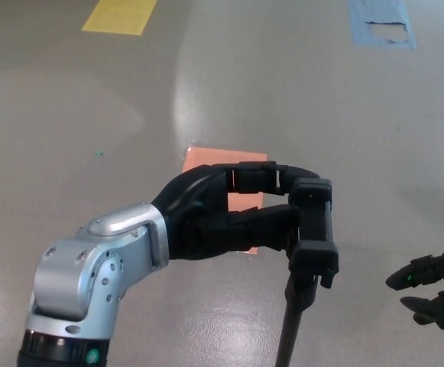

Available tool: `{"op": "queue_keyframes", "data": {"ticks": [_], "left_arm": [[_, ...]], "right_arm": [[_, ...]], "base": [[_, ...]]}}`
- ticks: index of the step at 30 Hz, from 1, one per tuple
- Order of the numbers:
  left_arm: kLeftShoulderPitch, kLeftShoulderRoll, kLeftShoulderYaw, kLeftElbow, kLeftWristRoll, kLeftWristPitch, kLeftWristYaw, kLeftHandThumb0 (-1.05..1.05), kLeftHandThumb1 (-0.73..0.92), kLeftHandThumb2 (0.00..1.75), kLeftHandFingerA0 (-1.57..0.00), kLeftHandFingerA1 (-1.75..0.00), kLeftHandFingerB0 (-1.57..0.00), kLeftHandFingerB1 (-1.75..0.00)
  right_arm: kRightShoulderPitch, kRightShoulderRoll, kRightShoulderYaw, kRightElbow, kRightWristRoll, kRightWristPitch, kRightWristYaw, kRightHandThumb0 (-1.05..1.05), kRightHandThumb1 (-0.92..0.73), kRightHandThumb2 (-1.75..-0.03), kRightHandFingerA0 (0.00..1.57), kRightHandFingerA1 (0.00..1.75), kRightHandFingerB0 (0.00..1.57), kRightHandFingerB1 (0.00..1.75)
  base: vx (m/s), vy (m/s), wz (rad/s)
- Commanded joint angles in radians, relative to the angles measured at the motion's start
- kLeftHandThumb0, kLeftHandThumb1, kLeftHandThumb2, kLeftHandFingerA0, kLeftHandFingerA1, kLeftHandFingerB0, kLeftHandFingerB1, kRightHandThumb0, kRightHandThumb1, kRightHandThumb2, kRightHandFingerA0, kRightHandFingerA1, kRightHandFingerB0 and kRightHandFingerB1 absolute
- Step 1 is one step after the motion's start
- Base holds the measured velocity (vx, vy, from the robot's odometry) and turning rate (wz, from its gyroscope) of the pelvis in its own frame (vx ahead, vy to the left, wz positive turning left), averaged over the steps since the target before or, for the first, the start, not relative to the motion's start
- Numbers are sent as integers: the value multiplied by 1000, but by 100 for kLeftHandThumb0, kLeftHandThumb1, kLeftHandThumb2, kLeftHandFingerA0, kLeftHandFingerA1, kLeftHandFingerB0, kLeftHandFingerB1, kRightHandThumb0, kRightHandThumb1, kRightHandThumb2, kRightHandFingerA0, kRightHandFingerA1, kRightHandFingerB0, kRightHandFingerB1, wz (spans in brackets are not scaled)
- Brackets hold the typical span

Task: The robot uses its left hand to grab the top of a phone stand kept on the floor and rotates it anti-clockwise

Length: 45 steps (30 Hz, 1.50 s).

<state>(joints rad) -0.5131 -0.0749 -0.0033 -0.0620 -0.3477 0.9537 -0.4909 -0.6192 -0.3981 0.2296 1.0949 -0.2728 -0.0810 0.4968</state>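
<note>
Nearest the camera, the silver forearm comes up from the bottom left, aimed at the phone stand, our landmark here. The stand's dark pole climbs out of the bottom edge, and the black clamp head on top sits right of centre, above the grey floor. The left hand is wrapped on that clamp head from its left side: two fingers curl over the top and far edge, the thumb presses in underneath, pinching the head between them. That's a grip made for twisting, I'd say, with the wrist lined up across the pole so a turn goes straight into the stand. Off to the right of the stand, well apart, the right hand hangs with fingers spread and holding nothing, clear of the work. Just left of the stand, an orange sheet lies flat on the floor. Farther back, a yellow marking and a blue patch.
</note>
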Motion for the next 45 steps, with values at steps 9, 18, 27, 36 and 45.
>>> {"op": "queue_keyframes", "data": {"ticks": [9,18,27,36,45], "left_arm": [[20,11,11,22,-92,130,20,-30,65,59,-95,-79,-69,-46],[67,73,-51,-34,-104,68,-40,-79,48,74,0,-17,0,-4],[88,120,-88,-11,-110,-32,-96,-92,60,92,0,-4,0,-1],[122,149,-83,14,-118,-76,-119,-88,57,91,0,-6,0,-4],[173,245,-23,103,-73,-200,-131,-83,54,88,0,-10,0,-7]], "right_arm": [[-8,-17,-2,11,-1,-20,16,-48,-77,-62,51,41,37,35],[6,-22,7,1,-12,-40,19,-54,-74,-62,45,40,35,35],[-2,-25,28,10,-27,-50,10,-55,-74,-62,48,41,36,35],[-2,-11,28,13,-32,-11,-5,-53,-64,-87,49,53,34,47],[-8,-1,21,17,-29,17,-13,-47,-75,-63,52,39,38,35]], "base": [[0,0,0],[0,0,0],[0,0,0],[0,0,0],[0,0,0]]}}
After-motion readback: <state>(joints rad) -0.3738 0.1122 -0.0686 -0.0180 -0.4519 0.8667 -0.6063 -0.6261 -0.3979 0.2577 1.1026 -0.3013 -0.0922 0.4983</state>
